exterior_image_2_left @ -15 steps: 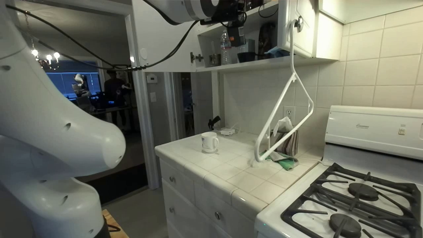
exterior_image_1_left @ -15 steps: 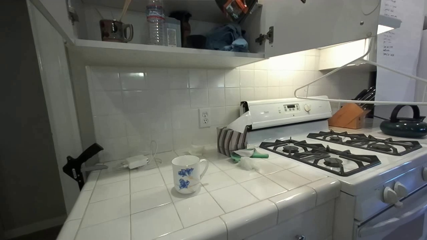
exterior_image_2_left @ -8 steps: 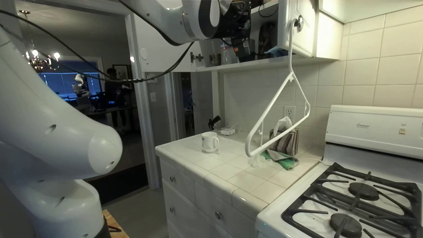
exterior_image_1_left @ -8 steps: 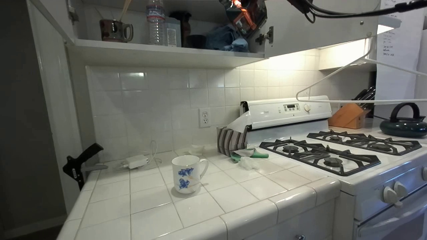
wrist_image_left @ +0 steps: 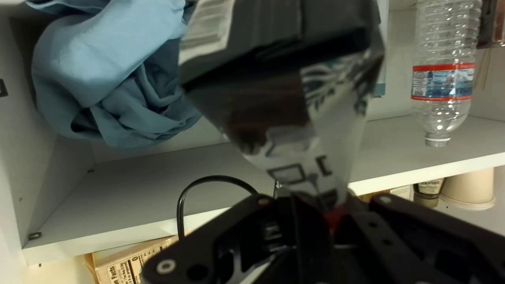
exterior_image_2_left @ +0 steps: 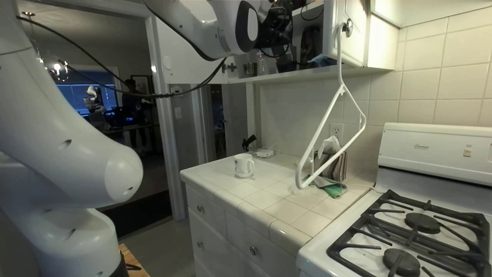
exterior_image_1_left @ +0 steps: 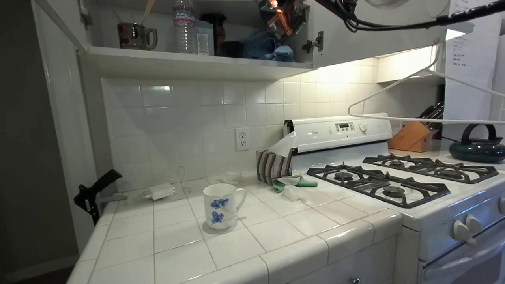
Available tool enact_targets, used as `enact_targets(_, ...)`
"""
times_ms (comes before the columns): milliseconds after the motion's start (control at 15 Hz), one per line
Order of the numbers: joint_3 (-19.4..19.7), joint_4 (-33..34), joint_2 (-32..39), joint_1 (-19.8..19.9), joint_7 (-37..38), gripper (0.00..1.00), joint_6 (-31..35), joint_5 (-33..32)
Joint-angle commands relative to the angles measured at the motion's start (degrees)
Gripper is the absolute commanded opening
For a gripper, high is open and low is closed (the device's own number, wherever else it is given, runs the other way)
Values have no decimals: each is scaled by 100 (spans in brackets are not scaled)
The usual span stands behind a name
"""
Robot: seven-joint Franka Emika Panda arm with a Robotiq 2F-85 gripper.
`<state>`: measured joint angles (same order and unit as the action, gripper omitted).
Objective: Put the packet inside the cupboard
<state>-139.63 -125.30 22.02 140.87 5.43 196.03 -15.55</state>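
- Backing everything with pale wall tiles (exterior_image_1_left: 169, 118), spreading below as a white counter (exterior_image_1_left: 185, 240), and bearing a mug (exterior_image_1_left: 219, 207) and, just beside the stove (exterior_image_1_left: 339, 134), a striped tissue box (exterior_image_1_left: 272, 167).
- Standing open above the counter as a white cupboard (exterior_image_1_left: 189, 70), already holding a water bottle (exterior_image_1_left: 184, 29) and a bundle of blue cloth (exterior_image_1_left: 268, 49).
- Pinching the packet (wrist_image_left: 284, 98) by one narrow end in the gripper (wrist_image_left: 321, 211), clamped onto it from both sides.
- Dangling the packet at the mouth of the cupboard, overlapping part of the blue cloth in an exterior view and showing a gap above the shelf board (exterior_image_1_left: 252, 64).
- Leaving unclear, from these views, any crossing of the shelf board's front edge by the packet.
- Counting the grip and the height as done, by the look of things, and probably sitting past the halfway point of the job.
- Lacking, so far, any rest on the shelf board and any release.
- Awaiting, most likely, a nudge farther inward, a lowering onto the shelf board near the blue cloth, then a letting go and a backing out.
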Motion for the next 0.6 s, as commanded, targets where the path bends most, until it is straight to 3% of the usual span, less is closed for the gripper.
enact_targets(0,113,545,-697,0,106,0,188,446)
enact_targets(533,323,1614,-1853,-37,393,0,116,970)
